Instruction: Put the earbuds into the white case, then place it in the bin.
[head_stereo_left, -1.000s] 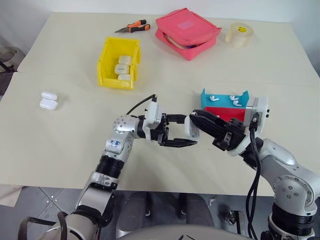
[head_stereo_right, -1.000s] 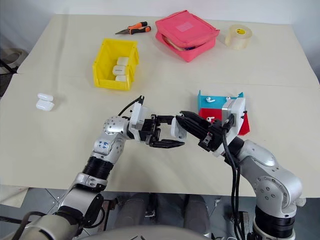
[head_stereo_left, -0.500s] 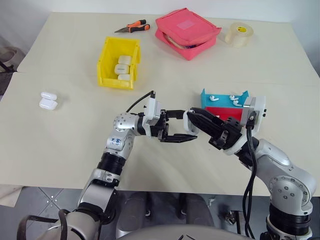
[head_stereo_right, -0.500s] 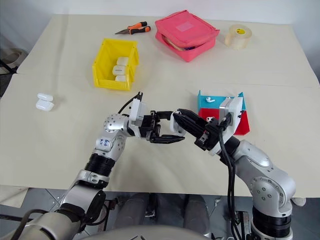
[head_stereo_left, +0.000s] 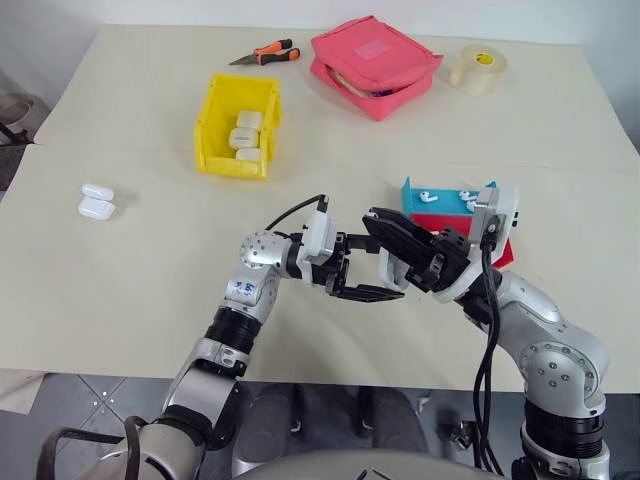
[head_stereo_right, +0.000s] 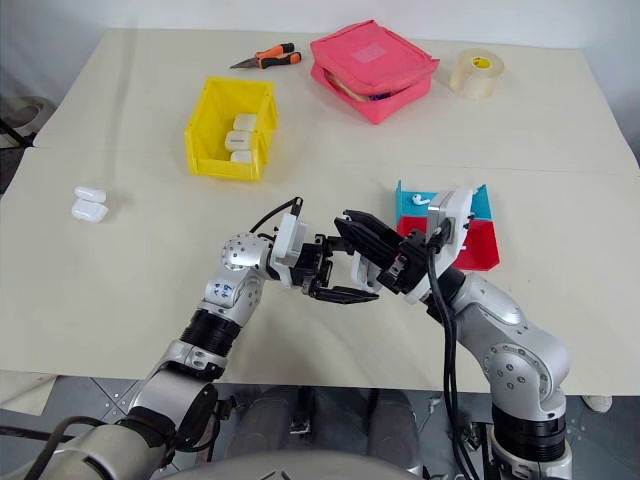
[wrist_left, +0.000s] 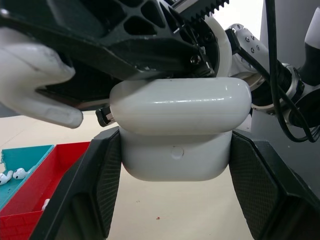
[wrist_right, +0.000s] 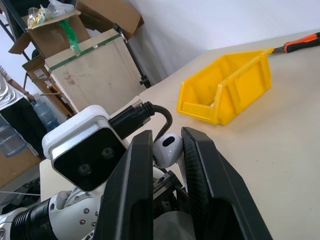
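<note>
Held case: one white case (wrist_left: 180, 131), lid open, clamped between the two black fingers of the left gripper (head_stereo_left: 362, 279), above the table's near-middle.
Held earbud: one earbud (wrist_right: 167, 149) pinched between the fingers of the right gripper (head_stereo_left: 392, 250), just above the held case and close to the left gripper.
Grippers: two; they meet over the table (head_stereo_left: 120, 290) near its front edge.
Loose earbuds: at least three visible in the blue tray (head_stereo_left: 440, 196), toward the table's right edge; exact count cannot be told.
Red tray: one (head_stereo_left: 450, 226), touching the blue tray on its near side, partly hidden by the right arm.
Bin: one yellow bin (head_stereo_left: 238, 126), back-left of centre, well apart from the grippers.
Cases in bin: three (head_stereo_left: 245, 137), stacked in a row.
Cases on table: one (head_stereo_left: 97, 201), lid open, near the left edge.
Far edge: one pink pouch (head_stereo_left: 375, 63), one tape roll (head_stereo_left: 478, 69), one orange-handled cutter (head_stereo_left: 266, 53).
</note>
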